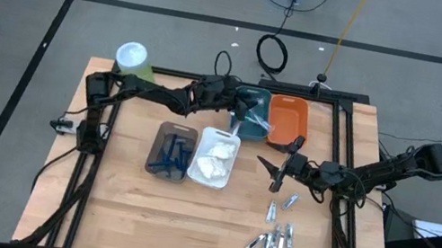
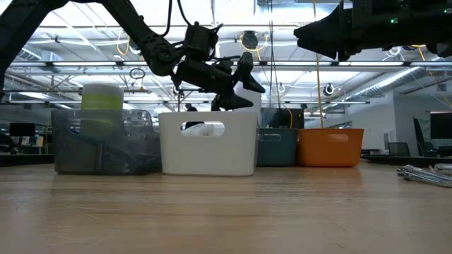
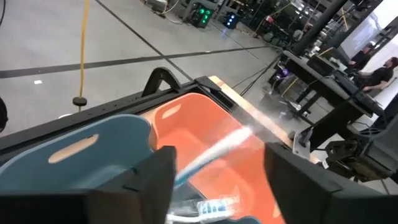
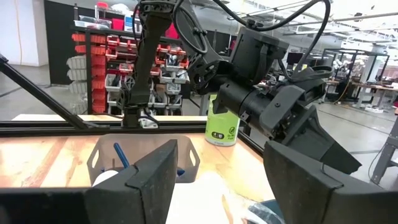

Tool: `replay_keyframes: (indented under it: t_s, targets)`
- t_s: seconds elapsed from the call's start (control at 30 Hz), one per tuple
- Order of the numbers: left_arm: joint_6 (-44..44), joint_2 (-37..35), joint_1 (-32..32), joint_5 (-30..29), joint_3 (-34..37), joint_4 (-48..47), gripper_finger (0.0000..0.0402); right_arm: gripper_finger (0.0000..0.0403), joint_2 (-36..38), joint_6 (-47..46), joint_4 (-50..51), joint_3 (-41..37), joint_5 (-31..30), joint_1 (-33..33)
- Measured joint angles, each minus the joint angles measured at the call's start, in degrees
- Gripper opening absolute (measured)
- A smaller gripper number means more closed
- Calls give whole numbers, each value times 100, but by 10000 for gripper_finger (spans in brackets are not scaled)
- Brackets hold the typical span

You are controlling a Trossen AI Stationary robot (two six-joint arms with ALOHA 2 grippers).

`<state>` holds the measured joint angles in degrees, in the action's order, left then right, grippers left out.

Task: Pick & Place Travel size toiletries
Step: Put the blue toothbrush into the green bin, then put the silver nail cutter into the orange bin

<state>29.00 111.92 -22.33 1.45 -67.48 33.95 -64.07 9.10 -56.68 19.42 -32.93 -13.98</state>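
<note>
My left gripper [image 1: 245, 115] [image 3: 221, 155] hangs open over the teal bin [image 3: 93, 143], next to the orange bin [image 3: 205, 124]. A thin blue-and-white toothbrush [image 3: 217, 148] shows as a blurred streak in the gap between its fingers. Another toothbrush [image 3: 214, 208] lies in the teal bin below. Dark blue razors [image 1: 170, 152] fill the brown bin [image 1: 161, 132], and white pads [image 1: 213, 161] fill the white bin [image 1: 221, 133]. Several silvery tubes [image 1: 274, 238] lie on the table's near right. My right gripper [image 1: 278, 172] [image 4: 221, 162] waits open above the table, right of the white bin. My left gripper has the blurred toothbrush slanting through the gap between its open fingers [image 3: 158, 171], above the teal bin. I cannot tell whether either finger touches it.
A green canister with a white lid [image 1: 134, 58] stands at the far left corner. The four bins sit across the table's far middle. Bare wood lies along the near left [image 1: 123, 216]. A black frame [image 1: 342, 136] borders the table.
</note>
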Motion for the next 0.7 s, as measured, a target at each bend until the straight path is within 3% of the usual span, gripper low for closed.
replay_keyframes:
  t_s: [0.13,0.33,0.57,0.7]
  targets:
    - [-59,0,7,0,0,24,289,228,0,0,3,0,0,0]
    - [-128,0,13,64,2,81,330,227,0,9,109,0,-2,4]
    - [230,-326,-15,1291,4,642,341,227,0,196,364,0,-4,4]
    - [-235,-1032,25,1515,2,-415,336,221,77,193,1058,49,-70,-39]
